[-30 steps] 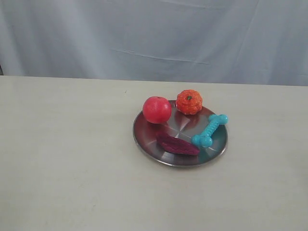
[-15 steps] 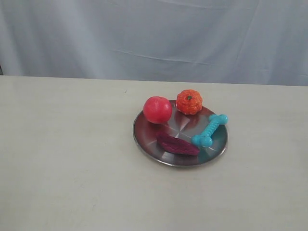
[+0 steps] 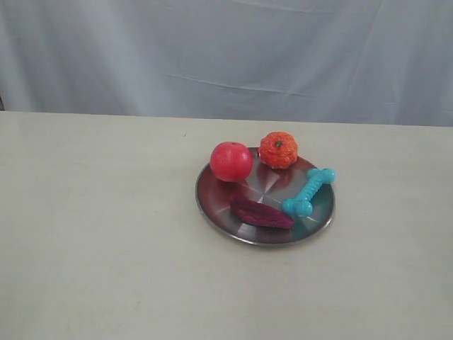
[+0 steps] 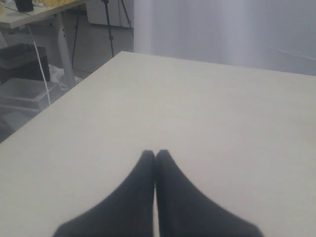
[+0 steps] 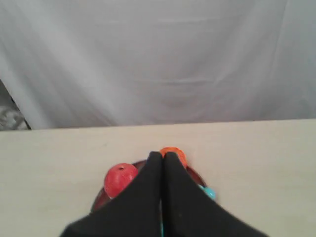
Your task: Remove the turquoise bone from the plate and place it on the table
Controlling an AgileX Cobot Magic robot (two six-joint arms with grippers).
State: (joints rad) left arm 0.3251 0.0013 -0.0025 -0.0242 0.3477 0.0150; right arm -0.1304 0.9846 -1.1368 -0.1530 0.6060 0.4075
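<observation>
The turquoise bone (image 3: 308,192) lies on the right side of the steel plate (image 3: 216,212), slanting from the rim toward the middle. In the right wrist view only one knobbed end of the bone (image 5: 209,193) peeks out past the fingers. My right gripper (image 5: 162,156) is shut and empty, hovering short of the plate (image 5: 98,202) and hiding most of it. My left gripper (image 4: 155,153) is shut and empty over bare table (image 4: 207,108), far from the plate. Neither gripper shows in the exterior view.
On the plate also sit a red ball (image 3: 231,161), an orange knobbly ball (image 3: 278,150) at the far rim and a dark purple oblong piece (image 3: 260,212) beside the bone. A pale curtain (image 3: 226,49) hangs behind the table (image 3: 92,234). The table's edge (image 4: 64,94) shows in the left wrist view.
</observation>
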